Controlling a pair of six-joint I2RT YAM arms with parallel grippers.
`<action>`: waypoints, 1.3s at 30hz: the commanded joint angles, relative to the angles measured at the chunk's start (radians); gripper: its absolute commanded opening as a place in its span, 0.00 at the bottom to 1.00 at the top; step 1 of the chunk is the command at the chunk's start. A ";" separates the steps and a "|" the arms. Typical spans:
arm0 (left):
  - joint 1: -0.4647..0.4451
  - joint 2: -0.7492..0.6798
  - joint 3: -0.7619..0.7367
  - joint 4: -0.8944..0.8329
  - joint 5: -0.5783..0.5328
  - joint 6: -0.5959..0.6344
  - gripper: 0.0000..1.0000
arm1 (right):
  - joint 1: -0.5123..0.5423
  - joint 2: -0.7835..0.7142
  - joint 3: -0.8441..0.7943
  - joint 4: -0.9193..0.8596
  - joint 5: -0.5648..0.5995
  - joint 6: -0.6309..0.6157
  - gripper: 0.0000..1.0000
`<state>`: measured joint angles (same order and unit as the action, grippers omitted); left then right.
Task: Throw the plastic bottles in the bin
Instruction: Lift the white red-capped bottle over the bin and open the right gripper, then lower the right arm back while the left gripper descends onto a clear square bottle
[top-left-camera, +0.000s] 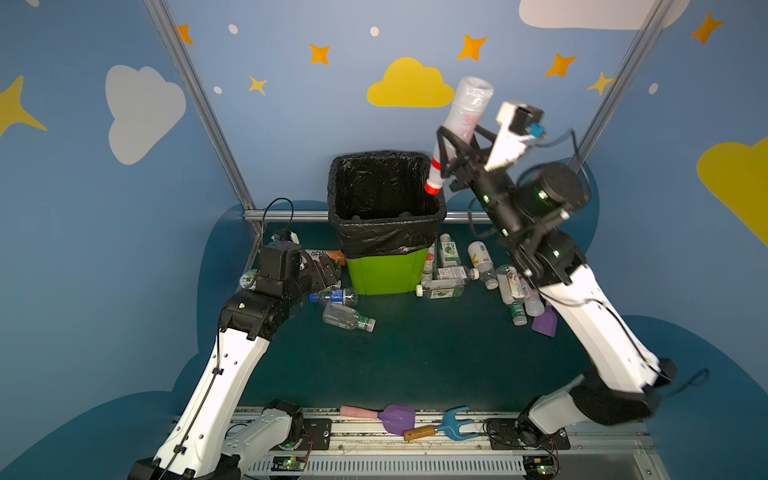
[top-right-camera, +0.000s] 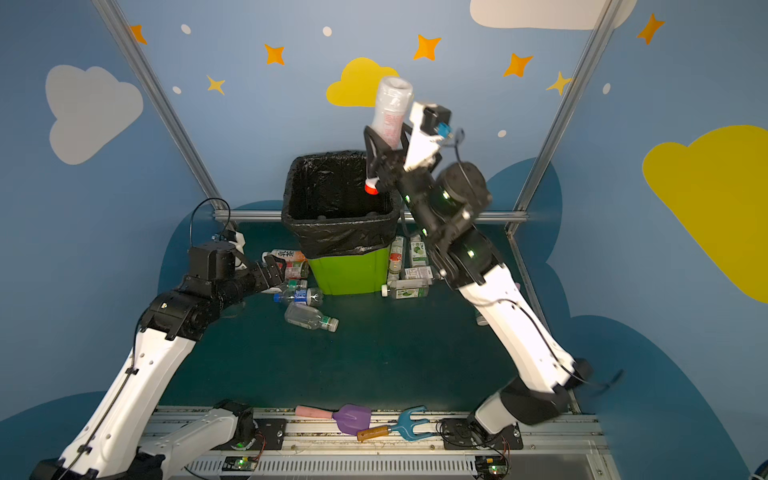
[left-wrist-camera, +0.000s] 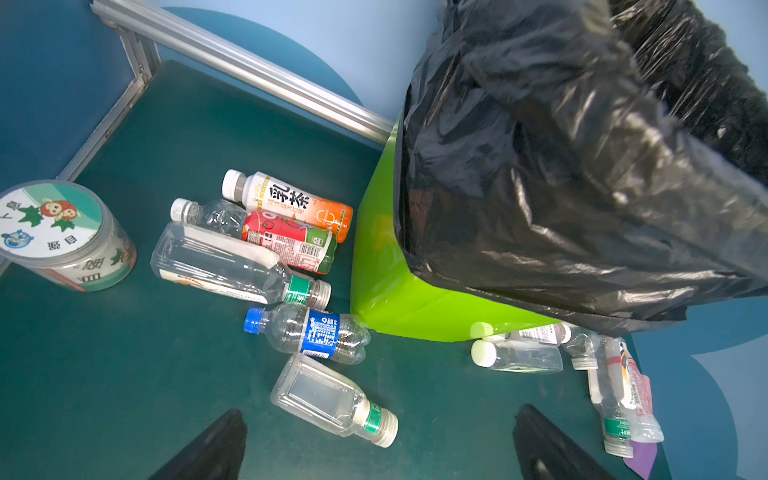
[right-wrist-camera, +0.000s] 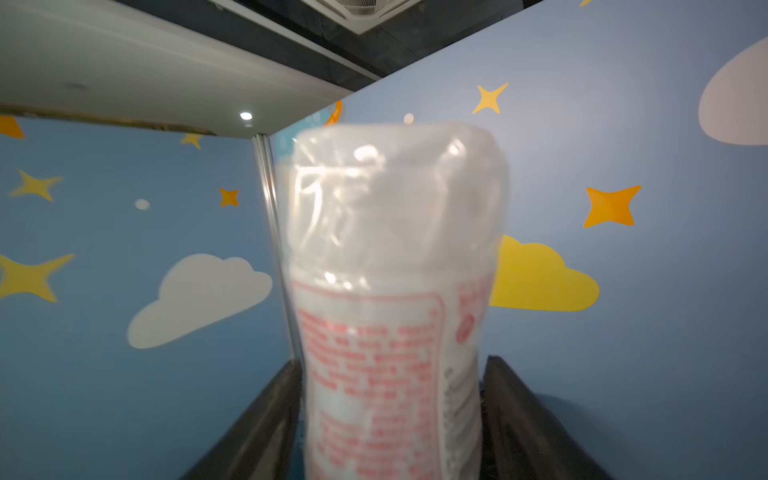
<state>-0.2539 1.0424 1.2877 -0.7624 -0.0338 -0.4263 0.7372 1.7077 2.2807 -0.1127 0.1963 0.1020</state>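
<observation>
White bottle (top-left-camera: 467, 108) inside right claw (top-left-camera: 459, 133), bin (top-left-camera: 386, 272) below; pinched or loose, cannot tell. Left claw (left-wrist-camera: 380, 413) spread over bottles (left-wrist-camera: 309, 332)

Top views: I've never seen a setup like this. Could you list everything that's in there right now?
bin: one, lime green with black bag, back middle of floor
white bottle: one, red cap pointing down, above bin's right rim
bottles: five, clear or bright-labelled, lying left of bin
bottle heap: too overlapped to count, clear and white, right of bin
jar: one, green-white lid, left of those five bottles
shovels: two, purple; one on front rail, one beside heap
fork: one, blue, brown handle, front rail
left gripper: open, low over left bottles
right gripper: raised, white bottle between its jaws; grip unclear
</observation>
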 joint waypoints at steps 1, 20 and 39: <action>0.008 0.004 0.044 -0.023 -0.002 0.009 1.00 | -0.042 0.238 0.359 -0.460 -0.051 0.002 0.88; 0.047 0.006 -0.088 -0.019 0.211 0.032 1.00 | -0.438 -0.425 -0.496 -0.616 -0.081 0.282 0.89; 0.030 0.173 -0.351 -0.004 0.253 -0.109 0.98 | -0.685 -0.486 -1.003 -0.779 -0.338 0.341 0.77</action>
<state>-0.2253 1.1835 0.9573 -0.7746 0.2306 -0.4870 0.0475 1.2057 1.2922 -0.9455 -0.0326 0.4210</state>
